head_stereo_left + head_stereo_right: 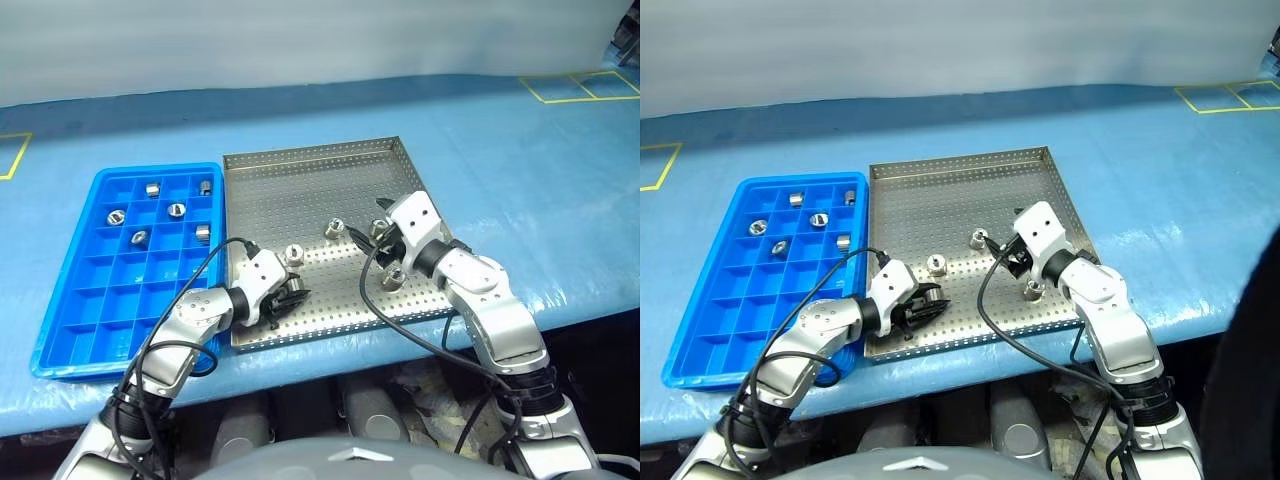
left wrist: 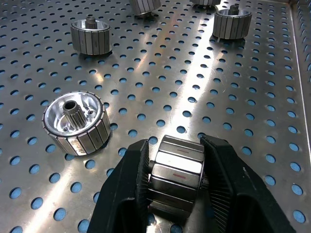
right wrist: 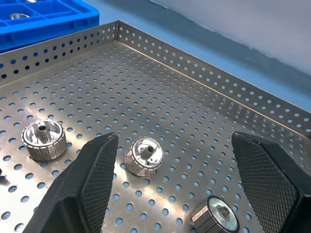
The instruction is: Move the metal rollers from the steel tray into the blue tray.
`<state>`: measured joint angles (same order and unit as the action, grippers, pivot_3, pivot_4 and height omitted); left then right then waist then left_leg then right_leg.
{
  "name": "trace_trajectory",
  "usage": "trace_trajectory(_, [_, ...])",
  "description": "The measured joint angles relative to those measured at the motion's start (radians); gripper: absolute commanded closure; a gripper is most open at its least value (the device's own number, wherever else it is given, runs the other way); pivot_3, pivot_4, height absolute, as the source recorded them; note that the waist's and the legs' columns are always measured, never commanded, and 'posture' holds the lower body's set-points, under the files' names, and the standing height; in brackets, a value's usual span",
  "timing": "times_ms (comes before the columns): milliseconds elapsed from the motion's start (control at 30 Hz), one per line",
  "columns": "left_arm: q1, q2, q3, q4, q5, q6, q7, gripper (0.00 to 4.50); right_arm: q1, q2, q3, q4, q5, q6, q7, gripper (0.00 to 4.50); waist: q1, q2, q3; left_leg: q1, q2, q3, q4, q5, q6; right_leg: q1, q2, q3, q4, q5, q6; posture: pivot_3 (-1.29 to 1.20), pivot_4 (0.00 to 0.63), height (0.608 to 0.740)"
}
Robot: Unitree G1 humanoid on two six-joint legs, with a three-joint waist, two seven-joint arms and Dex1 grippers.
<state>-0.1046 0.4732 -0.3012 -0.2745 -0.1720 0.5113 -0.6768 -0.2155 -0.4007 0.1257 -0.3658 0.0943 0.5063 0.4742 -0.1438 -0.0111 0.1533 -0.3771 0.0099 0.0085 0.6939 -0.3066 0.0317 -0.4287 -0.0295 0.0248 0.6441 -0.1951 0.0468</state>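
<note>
The steel tray (image 1: pixel 300 180) lies in the middle of the blue table, with the blue tray (image 1: pixel 110 310) touching its left side. My left gripper (image 2: pixel 175 145) is shut on one metal roller (image 2: pixel 175 177) near the steel tray's front left corner (image 1: pixel 292 294). Loose rollers rest on the perforated sheet (image 1: pixel 335 228) (image 1: pixel 294 254) (image 1: pixel 395 275). My right gripper (image 3: pixel 175 138) stands open low over the tray's right part, with a roller (image 3: pixel 145 155) lying between its fingers, untouched. Several rollers (image 1: pixel 176 209) sit in the blue tray's far compartments.
Yellow tape marks (image 1: pixel 585 85) lie on the blue table cover at the far right and at the far left (image 1: pixel 10 155). The table's front edge runs just below both trays. Black cables trail from both wrists.
</note>
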Motion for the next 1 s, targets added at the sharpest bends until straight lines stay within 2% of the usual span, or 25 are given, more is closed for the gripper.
trace_trajectory(267, [0.009,0.0,0.03,-0.006,-0.006,0.0,0.005,3.16,-0.006,0.007,-0.005,0.001,-0.001,-0.003,-0.002,0.6,-0.006,0.0,0.0,0.0,0.0,0.0,0.0,0.0,0.0,0.0,0.0,0.0,0.0,0.0,0.0,-0.21,0.15,0.74])
trace_trajectory(367, [0.024,-0.015,0.095,-0.015,-0.027,0.0,0.035,3.16,-0.009,0.008,-0.005,0.003,-0.001,-0.004,-0.002,0.6,-0.005,0.0,0.0,0.0,0.0,0.0,0.0,0.0,0.0,0.0,0.0,0.0,0.0,0.0,0.0,-0.21,0.15,0.74])
trace_trajectory(667, [0.085,-0.079,0.453,-0.217,-0.2,0.038,0.191,3.16,-0.044,0.045,0.049,0.028,0.004,-0.024,0.03,0.6,0.012,0.0,0.0,0.0,0.0,-0.001,0.0,0.0,0.0,0.0,0.0,0.0,0.0,0.0,0.0,-0.11,0.15,0.74])
trace_trajectory(767, [0.113,-0.076,0.607,-0.3,-0.203,0.093,0.308,3.16,-0.062,0.077,0.102,0.05,0.007,-0.032,0.059,0.6,0.029,-0.001,0.0,0.0,0.001,-0.001,0.0,0.0,0.0,0.0,0.0,-0.001,0.0,0.0,0.0,-0.05,0.15,0.74])
trace_trajectory(1000, [0.236,-0.086,0.795,-0.442,-0.142,0.21,0.508,3.16,-0.099,0.133,0.176,0.086,0.037,-0.042,0.132,0.6,0.099,-0.002,0.0,0.0,0.0,-0.002,-0.001,0.0,-0.001,0.0,-0.001,-0.003,-0.001,0.0,-0.001,0.11,0.15,0.74])
